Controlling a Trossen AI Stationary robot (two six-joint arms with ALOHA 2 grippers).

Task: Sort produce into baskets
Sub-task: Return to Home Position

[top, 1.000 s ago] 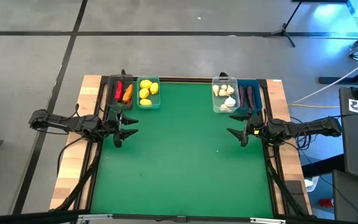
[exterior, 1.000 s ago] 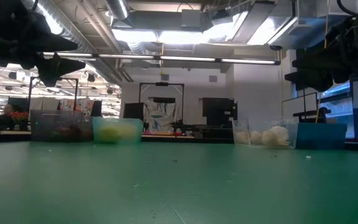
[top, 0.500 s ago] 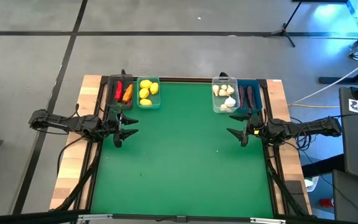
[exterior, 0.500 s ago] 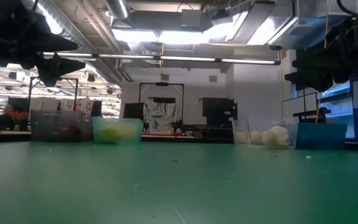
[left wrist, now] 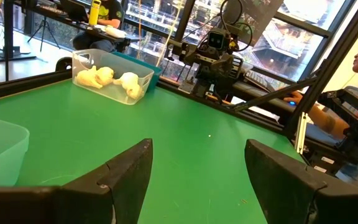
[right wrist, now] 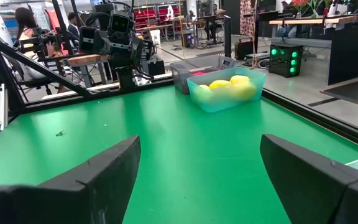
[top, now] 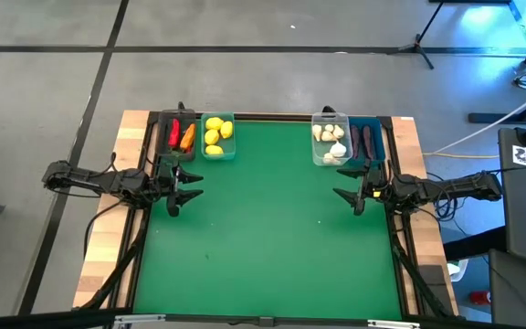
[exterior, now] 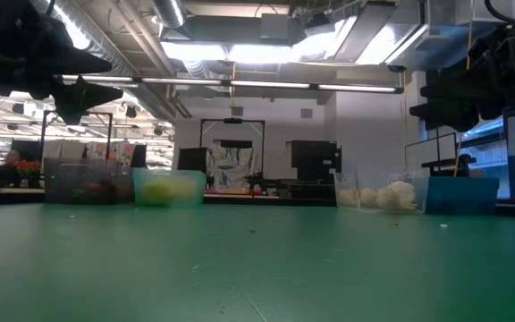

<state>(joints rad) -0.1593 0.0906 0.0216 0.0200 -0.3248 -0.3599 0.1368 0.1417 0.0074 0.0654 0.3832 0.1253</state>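
Observation:
Four baskets stand along the table's far edge. At far left a dark basket [top: 178, 136] holds a red pepper and an orange pepper, and beside it a teal basket [top: 217, 136] holds yellow lemons [right wrist: 227, 84]. At far right a clear basket [top: 330, 140] holds white garlic bulbs [left wrist: 114, 79], next to a blue basket [top: 366, 142] with two dark purple eggplants. My left gripper [top: 184, 195] hovers open at the left edge. My right gripper [top: 347, 196] hovers open at the right edge. Both hold nothing.
The green mat [top: 263, 228] stretches between the two grippers. Dark frame rails [top: 144, 256] run along the table's sides. In the wrist views people sit at desks in the room beyond the table.

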